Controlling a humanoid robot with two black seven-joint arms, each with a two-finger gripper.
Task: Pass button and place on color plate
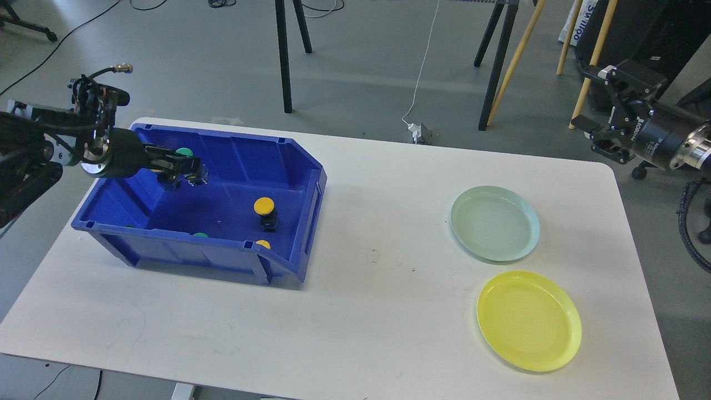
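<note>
Jaws of my left gripper point(189, 172) sit inside the blue bin point(300, 222) near its back wall, dark and bunched, so I cannot tell their gap or any hold; right gripper point(602, 130) hangs off the bench point(361, 311), jaws spread, empty; yellow button point(265, 207) stands on the bin floor; green plate point(530, 219) and yellow plate point(572, 328) lie right.

The left claw point(186, 169) sits dark and end-on inside the blue bin point(303, 166), so its fingers cannot be told apart. It covers most of a green button point(184, 150). The bin's near wall hides all but slivers of two more green buttons point(200, 235) and a yellow one point(263, 244).
</note>
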